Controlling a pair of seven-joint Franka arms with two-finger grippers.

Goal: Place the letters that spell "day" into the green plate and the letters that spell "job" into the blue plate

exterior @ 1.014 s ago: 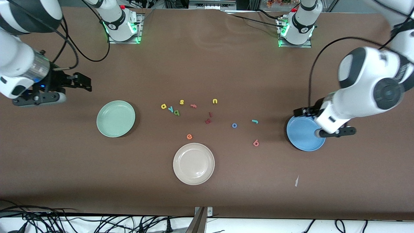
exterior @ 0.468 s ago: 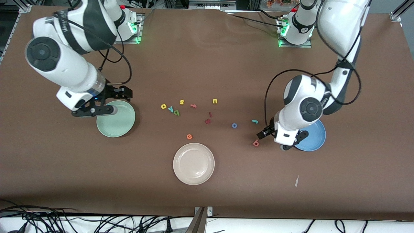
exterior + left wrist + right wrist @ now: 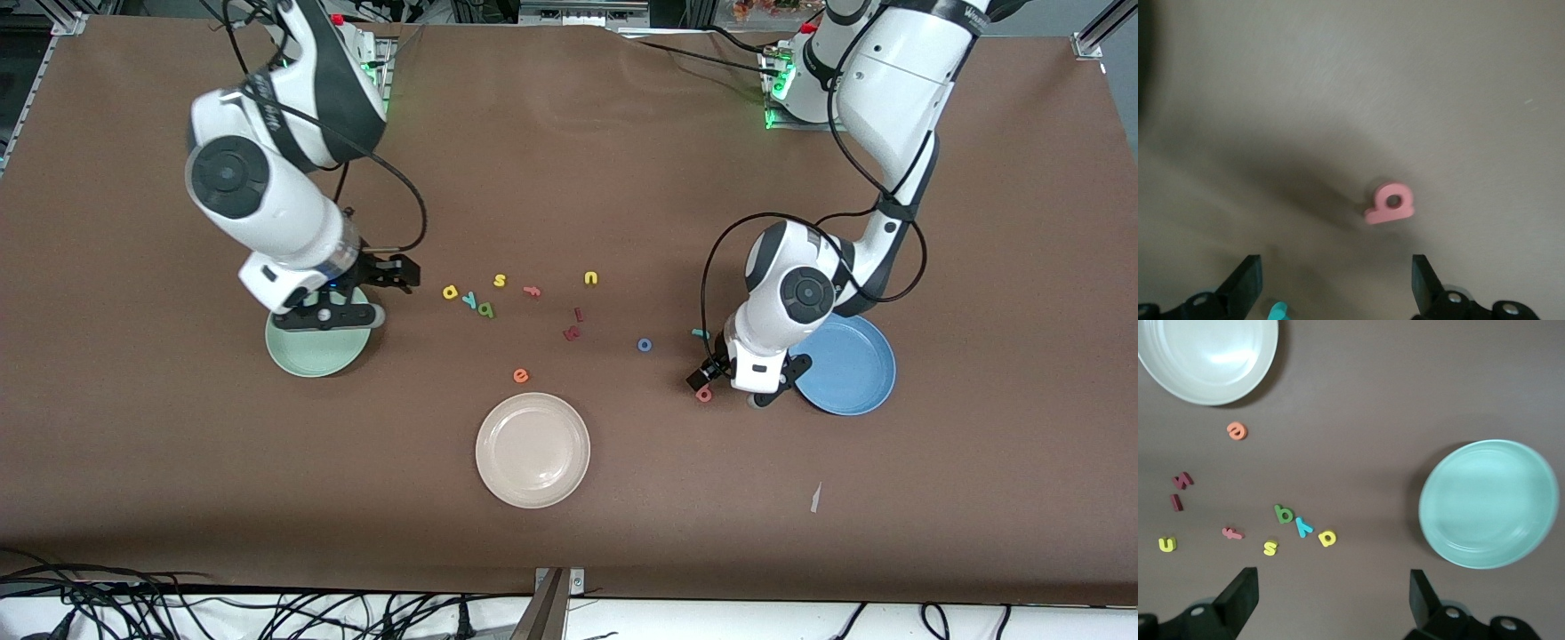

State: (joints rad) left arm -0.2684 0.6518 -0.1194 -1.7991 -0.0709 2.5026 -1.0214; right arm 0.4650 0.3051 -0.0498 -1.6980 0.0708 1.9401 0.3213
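The yellow round-bowled letter (image 3: 450, 292), teal "y" (image 3: 468, 300) and green letter (image 3: 485, 309) lie together mid-table, also seen as yellow (image 3: 1327, 538), teal (image 3: 1303, 528) and green (image 3: 1283, 514). My right gripper (image 3: 400, 271) hangs open between them and the green plate (image 3: 311, 356), holding nothing. The blue "o" (image 3: 645, 345), teal "j" (image 3: 701, 334) and pink "b" (image 3: 704, 394) lie beside the blue plate (image 3: 849, 373). Above the "b" (image 3: 1390, 203), my left gripper (image 3: 702, 378) stands open and empty.
A cream plate (image 3: 532, 450) sits nearest the front camera, an orange "e" (image 3: 521, 376) just past it. A yellow "s" (image 3: 500, 280), pink "f" (image 3: 532, 291), yellow "u" (image 3: 591, 278) and two dark red letters (image 3: 572, 333) lie among the task letters.
Both arms have swung in toward the middle. The right gripper went past the green plate toward the letters; the left gripper went from over the blue plate to over the pink "b".
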